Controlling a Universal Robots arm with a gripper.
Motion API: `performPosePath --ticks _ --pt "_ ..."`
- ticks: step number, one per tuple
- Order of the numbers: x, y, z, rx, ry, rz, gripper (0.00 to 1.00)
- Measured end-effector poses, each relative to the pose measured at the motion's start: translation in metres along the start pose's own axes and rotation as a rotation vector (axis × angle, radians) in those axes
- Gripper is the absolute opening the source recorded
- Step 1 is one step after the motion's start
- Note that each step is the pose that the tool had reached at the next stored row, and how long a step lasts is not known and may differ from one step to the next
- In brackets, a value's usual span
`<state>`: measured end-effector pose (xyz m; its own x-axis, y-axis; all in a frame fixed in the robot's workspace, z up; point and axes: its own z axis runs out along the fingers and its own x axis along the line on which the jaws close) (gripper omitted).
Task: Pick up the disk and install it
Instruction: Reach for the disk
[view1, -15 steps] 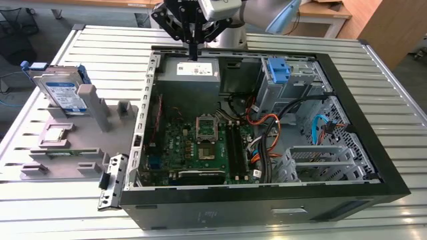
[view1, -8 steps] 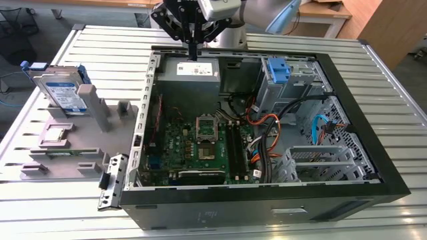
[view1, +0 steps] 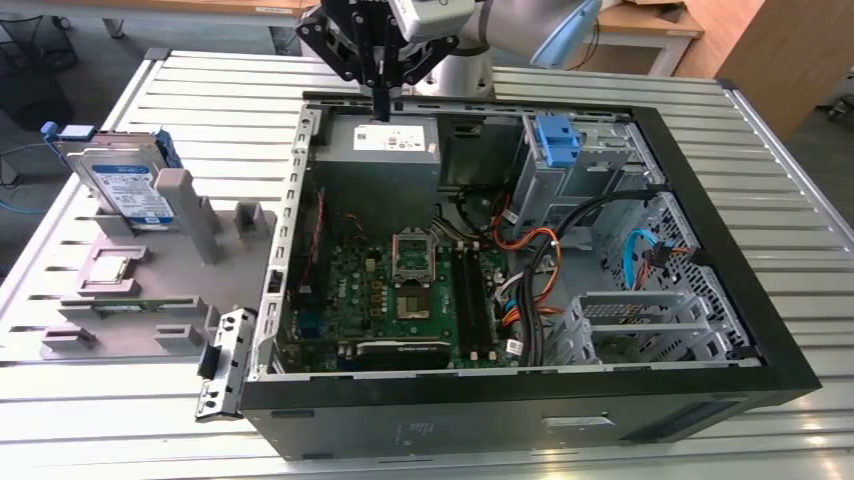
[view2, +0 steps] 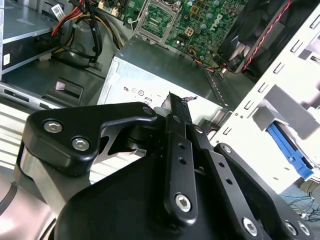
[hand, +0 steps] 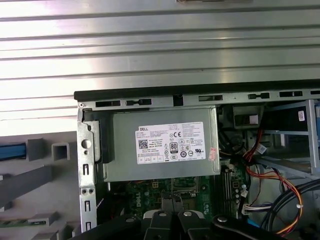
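The disk (view1: 123, 186) stands on edge in a slot of the grey fixture (view1: 160, 290) at the exterior view's left, outside the computer case; it is silver with a blue-and-white label and a blue carrier. A strip of that blue carrier (hand: 11, 150) shows in the first wrist view. My gripper (view1: 383, 104) hangs over the far edge of the open computer case (view1: 534, 400), above the grey power supply (view1: 395, 140), well to the right of the disk. In the second wrist view the gripper (view2: 173, 99) has its black fingers pressed together with nothing between them.
A bare blue bracket (view1: 554, 138) sits in the drive cage at the case's far right. Motherboard (view1: 400, 290), cables (view1: 534, 270) and a metal cage (view1: 641, 315) fill the case. A small grey chip (view1: 107, 268) lies on the fixture. A loose metal bracket (view1: 223, 360) leans by the case's left wall.
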<state>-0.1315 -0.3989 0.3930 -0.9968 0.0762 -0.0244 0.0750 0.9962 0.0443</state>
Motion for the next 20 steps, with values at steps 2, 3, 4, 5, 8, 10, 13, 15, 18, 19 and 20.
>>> performPosePath --ticks 2,3,4,5,8,10,13,15,18,19,20 --pt "0.0014 -0.0001 0.0000 -0.0001 -0.0001 0.000 0.11" --pt "0.0014 -0.0001 0.0000 0.0000 -0.0001 0.000 0.11" --pt "0.0014 -0.0001 0.0000 -0.0001 0.0000 0.000 0.11" --pt "0.0014 -0.0001 0.0000 0.0000 -0.0001 0.000 0.11" --pt "0.0015 -0.0002 0.0000 0.0000 -0.0001 0.000 0.11" --pt "0.0023 -0.0002 0.0001 -0.0002 -0.0001 0.000 0.11" --pt "0.0043 -0.0004 0.0003 0.0000 0.0000 0.000 0.11" --pt "0.0065 -0.0006 0.0004 0.0000 0.0000 0.000 0.11" --pt "0.0104 -0.0008 0.0007 0.0000 -0.0001 0.000 0.11" --pt "0.0118 -0.0010 0.0007 0.0000 0.0000 0.000 0.11" --pt "0.0131 -0.0011 0.0008 0.0000 -0.0001 0.000 0.11"
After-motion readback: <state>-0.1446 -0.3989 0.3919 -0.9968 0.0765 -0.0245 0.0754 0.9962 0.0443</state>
